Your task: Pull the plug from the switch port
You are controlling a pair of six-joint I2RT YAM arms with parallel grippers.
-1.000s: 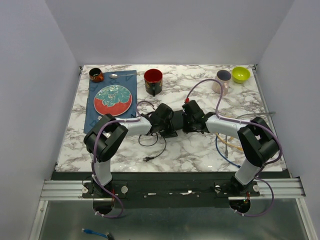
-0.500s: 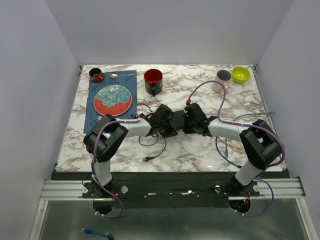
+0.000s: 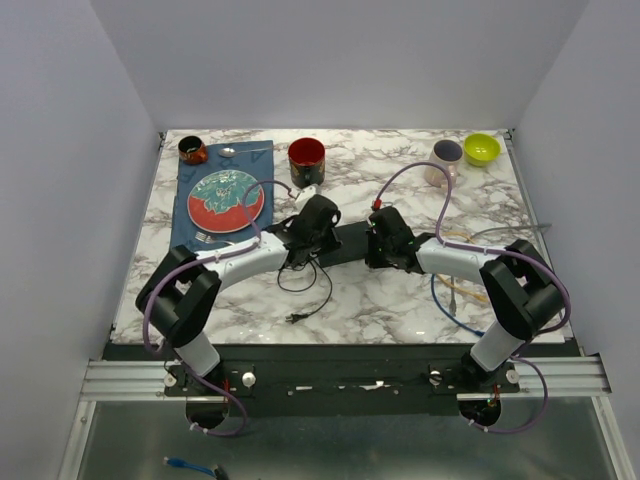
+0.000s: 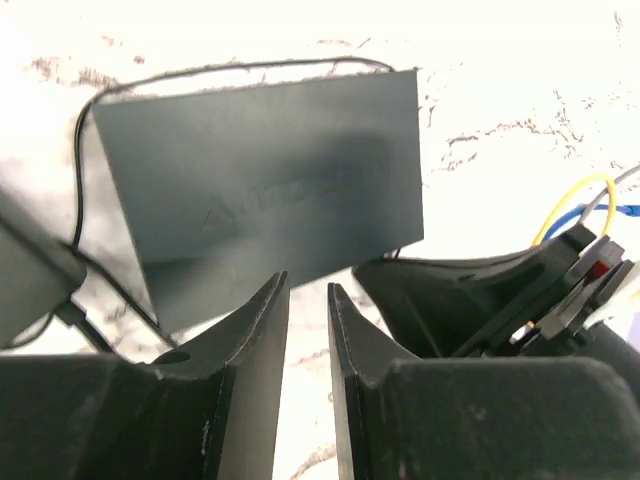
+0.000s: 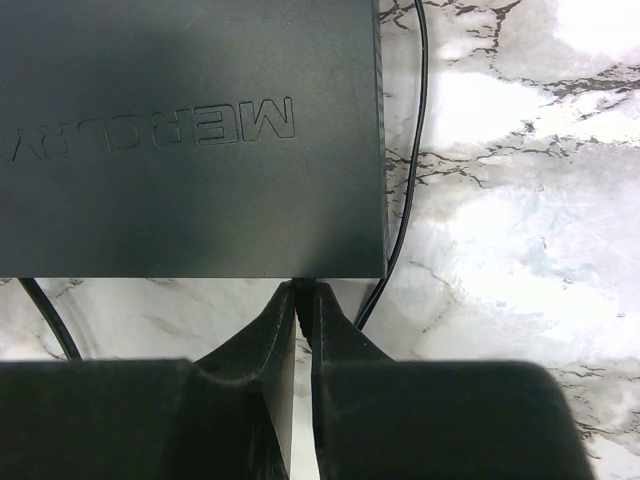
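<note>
1. A flat black plastic network switch [image 3: 350,240] lies mid-frame overhead, long axis left to right, between both grippers.
2. Its thin black cable [image 5: 410,180] loops out below the left end; the plug is in plain sight there, so the left arm seems nearer.
3. The left gripper [image 4: 307,300], fingers slightly parted and empty, hovers beside the switch.
4. The right gripper [image 5: 303,292], fingers almost together, touches the switch's edge.
</note>
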